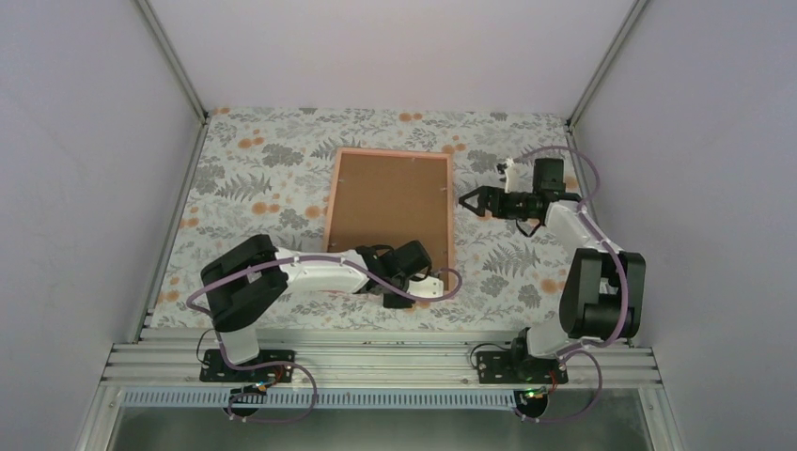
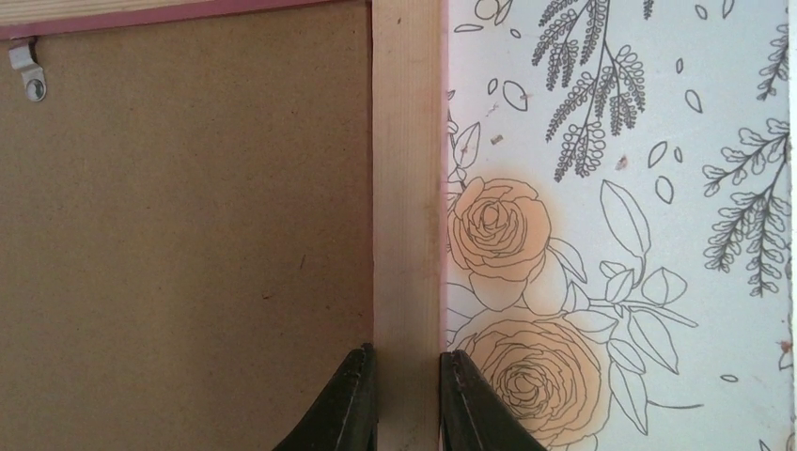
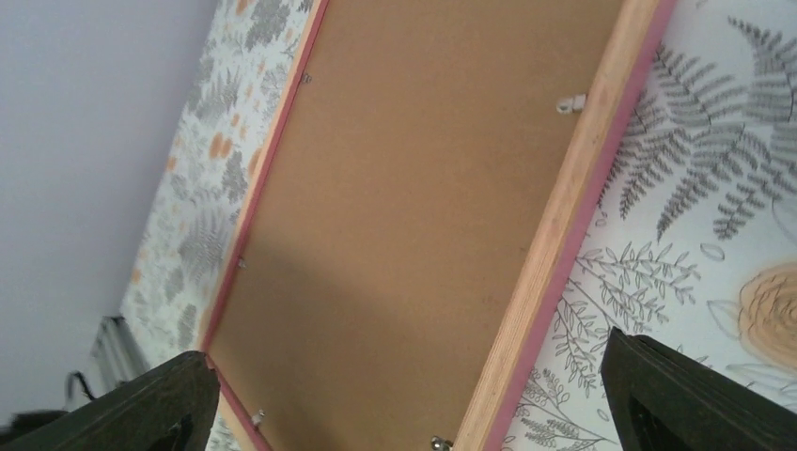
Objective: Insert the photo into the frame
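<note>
I see the frame (image 1: 393,151) lying back-up on my flower-printed bench (image 1: 254,178), a brown backing board (image 1: 390,207) inside the frame.

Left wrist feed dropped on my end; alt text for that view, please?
The left gripper pinches the frame by its wooden side rail, one black finger each side. Brown backing board with a metal clip lies left of the rail, floral tablecloth right.
</note>
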